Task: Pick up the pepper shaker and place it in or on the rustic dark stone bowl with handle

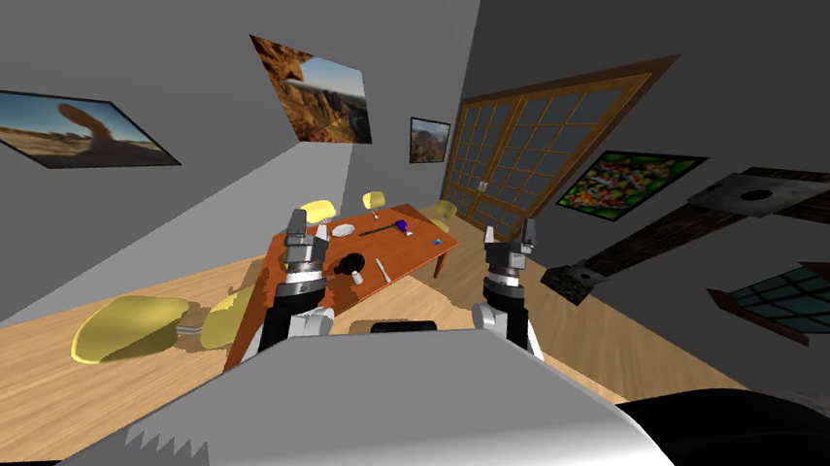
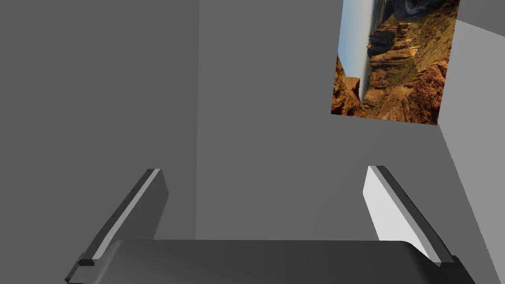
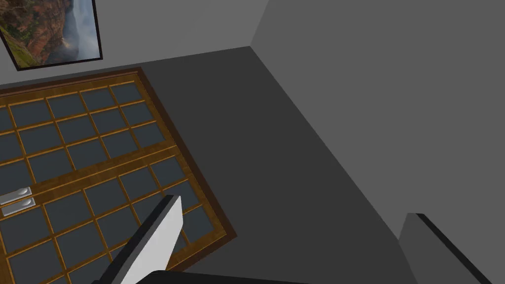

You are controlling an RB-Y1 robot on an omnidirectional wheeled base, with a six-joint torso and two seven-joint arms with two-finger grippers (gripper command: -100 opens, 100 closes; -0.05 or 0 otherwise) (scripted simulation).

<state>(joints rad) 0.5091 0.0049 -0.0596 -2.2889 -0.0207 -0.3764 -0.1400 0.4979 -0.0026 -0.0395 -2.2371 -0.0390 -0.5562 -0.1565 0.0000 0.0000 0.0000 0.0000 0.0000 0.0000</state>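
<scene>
Approach stage, I reckon. Left gripper (image 2: 264, 169) and right gripper (image 3: 293, 206) are both raised ahead of me, fingers spread wide and holding nothing. The table (image 1: 419, 253) is well ahead. The dark bowl (image 1: 350, 263) sits near its close end, and a small white piece (image 1: 356, 278) is touching or just beside it. My guess is that's the pepper shaker, but it's too small to be sure. I'd roll closer first, then drop the left hand straight down over it. Can't tell what's in the bowl. There's a white dish (image 1: 343, 230) further back, contents unclear too.
</scene>
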